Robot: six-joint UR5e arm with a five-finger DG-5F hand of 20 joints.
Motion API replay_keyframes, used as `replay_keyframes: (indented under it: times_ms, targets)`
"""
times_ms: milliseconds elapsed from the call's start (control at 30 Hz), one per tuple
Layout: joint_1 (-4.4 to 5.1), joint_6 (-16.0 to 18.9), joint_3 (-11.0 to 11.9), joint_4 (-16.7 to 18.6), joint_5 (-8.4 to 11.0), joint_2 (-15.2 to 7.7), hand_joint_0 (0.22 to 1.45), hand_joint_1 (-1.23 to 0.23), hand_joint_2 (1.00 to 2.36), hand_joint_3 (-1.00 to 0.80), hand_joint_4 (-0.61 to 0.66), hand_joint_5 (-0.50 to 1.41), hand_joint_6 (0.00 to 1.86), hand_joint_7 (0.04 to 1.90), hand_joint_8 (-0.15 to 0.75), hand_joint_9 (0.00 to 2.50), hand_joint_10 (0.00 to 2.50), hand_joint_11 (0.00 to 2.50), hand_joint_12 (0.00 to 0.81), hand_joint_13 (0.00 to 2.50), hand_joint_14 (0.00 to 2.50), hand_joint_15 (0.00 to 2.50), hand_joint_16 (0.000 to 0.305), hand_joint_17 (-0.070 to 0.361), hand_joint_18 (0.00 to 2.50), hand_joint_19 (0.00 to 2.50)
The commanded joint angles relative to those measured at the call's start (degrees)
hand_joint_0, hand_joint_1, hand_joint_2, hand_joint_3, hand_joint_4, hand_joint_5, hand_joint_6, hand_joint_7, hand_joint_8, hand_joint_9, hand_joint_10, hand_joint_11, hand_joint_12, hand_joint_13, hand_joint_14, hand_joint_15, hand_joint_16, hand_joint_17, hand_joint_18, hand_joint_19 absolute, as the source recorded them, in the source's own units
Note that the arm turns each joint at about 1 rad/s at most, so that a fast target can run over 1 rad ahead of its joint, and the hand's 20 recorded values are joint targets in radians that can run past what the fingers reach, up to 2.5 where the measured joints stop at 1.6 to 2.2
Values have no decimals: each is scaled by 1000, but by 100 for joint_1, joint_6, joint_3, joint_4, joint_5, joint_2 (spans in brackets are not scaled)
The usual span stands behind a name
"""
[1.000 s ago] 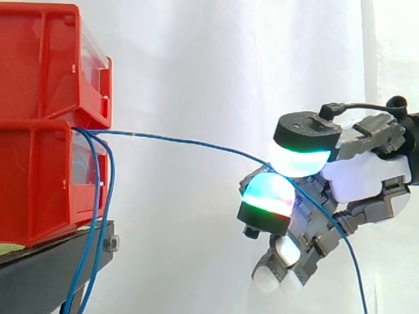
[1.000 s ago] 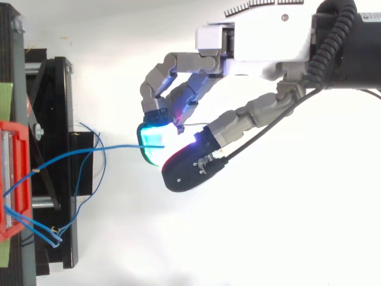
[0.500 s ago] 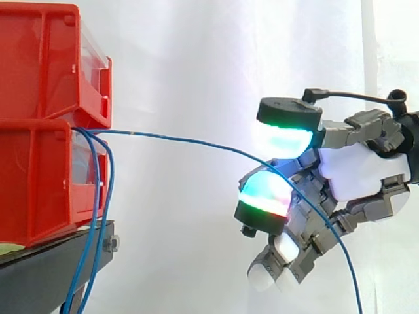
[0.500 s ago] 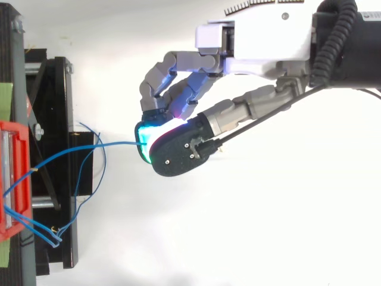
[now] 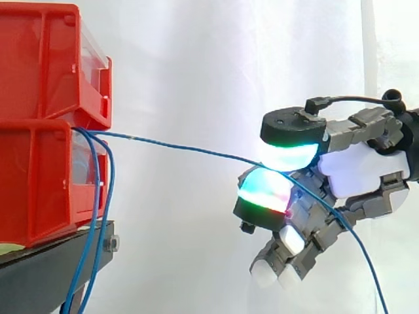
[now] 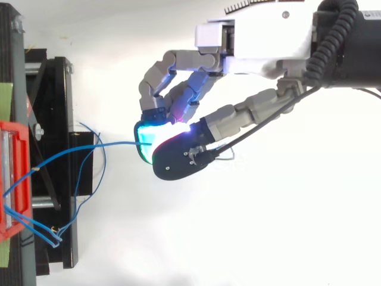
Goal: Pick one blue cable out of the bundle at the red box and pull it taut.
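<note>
Two red bins stand stacked at the left on a black stand. One blue cable leaves the gap between the bins and runs right, sagging slightly, to my hand. There it passes between two glowing fingertips that are pressed together, then drops to the lower right. My hand is shut on this cable. From above, the cable reaches the cyan pad under the hand. The other blue cables hang loose down the bins' front.
The white curtain lies behind everything. Seen from above, the loose cables loop over the black stand and gather near the red bin's edge. Between the bins and my hand is open space.
The upper pad lifted off the cable half a second ago and has come back down onto the lower pad. From above, it has swung left over the cable end.
</note>
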Motion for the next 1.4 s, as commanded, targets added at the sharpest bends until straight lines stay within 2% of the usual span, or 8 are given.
replay_keyframes:
  times_ms: [0,100,233,733,933,1033,1233,1367]
  targets:
    - [0,-1,33,-30,0,-2,626,-856,1017,-48,143,-91,902,1081,432,942,11,544,430,598,8,265,61,137,524,289]
    - [0,8,60,-56,0,-2,635,-884,1018,-12,124,-89,904,1138,437,976,8,547,428,616,9,272,61,138,548,277]
    - [0,-1,77,-118,0,-2,667,-920,1017,32,90,-89,906,1311,438,995,9,558,424,635,8,271,60,136,569,265]
    - [9,-45,60,-118,-26,-2,664,-917,1008,52,54,-81,917,1263,450,989,10,518,445,640,7,268,65,146,579,262]
    - [0,-19,-222,14,-44,-2,664,-916,1007,52,55,-80,916,1263,455,986,7,510,448,640,7,267,65,147,579,262]
    - [0,8,-415,225,-44,-2,664,-916,1007,54,55,-80,916,1262,454,985,7,507,448,638,7,269,65,147,573,263]
    - [9,8,-854,1104,-53,-2,662,-915,1005,52,58,-79,917,1247,465,985,7,510,451,638,7,269,66,149,577,260]
    - [9,-10,-986,1587,-44,-2,661,-916,1005,54,59,-79,916,1252,465,984,7,503,454,637,7,265,66,149,579,252]
